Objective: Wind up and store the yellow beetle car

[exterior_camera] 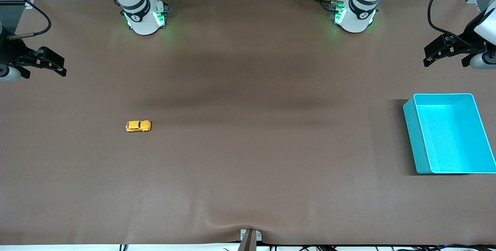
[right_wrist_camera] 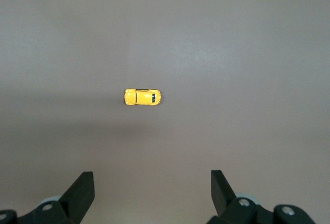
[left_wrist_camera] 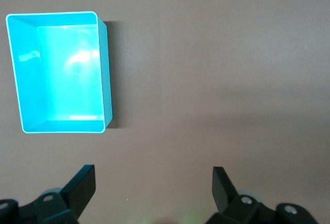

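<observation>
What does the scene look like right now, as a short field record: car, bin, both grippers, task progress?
car: tiny glossy yellow beetle car, on its wheels on the brown table, toward the right arm's end
bin: turquoise rectangular plastic bin, empty, toward the left arm's end
right gripper: right gripper, open, holding nothing, raised over its end of the table
left gripper: left gripper, open, holding nothing, raised over its end of the table
progress: car not yet grasped or stored
</observation>
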Robot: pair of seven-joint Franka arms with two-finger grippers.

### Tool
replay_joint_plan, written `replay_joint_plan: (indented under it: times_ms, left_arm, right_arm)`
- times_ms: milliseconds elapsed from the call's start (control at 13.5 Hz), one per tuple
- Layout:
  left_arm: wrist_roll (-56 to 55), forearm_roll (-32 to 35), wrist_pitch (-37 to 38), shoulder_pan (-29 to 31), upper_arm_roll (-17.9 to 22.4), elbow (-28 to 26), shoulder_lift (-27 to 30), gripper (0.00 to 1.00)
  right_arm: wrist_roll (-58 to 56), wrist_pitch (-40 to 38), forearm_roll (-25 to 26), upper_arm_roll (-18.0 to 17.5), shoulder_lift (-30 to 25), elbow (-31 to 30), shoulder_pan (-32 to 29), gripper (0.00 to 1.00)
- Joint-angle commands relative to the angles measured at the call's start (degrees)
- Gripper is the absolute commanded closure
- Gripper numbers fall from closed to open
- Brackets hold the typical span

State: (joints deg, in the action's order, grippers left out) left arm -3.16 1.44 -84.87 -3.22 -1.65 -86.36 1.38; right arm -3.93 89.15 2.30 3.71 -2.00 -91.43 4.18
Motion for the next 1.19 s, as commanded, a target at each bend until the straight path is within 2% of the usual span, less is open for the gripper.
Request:
replay_joint_plan:
  times_ms: [0, 1112]
  left_arm:
    - [0.35, -0.47, -0.12, -0.12, 0.24, 0.32, 0.2, 0.0]
    - [0.44, -0.39, -0.12, -0.03, 0.68, 0.23, 0.2, 0.0]
  right_arm:
    - [1.03, 0.67, 0.34, -0.2, -1.6, -0.51, 0.21, 0.0]
    - [1.12, 0.32, -0.1, 0.16, -0.81, 1.26, 2.41, 0.0]
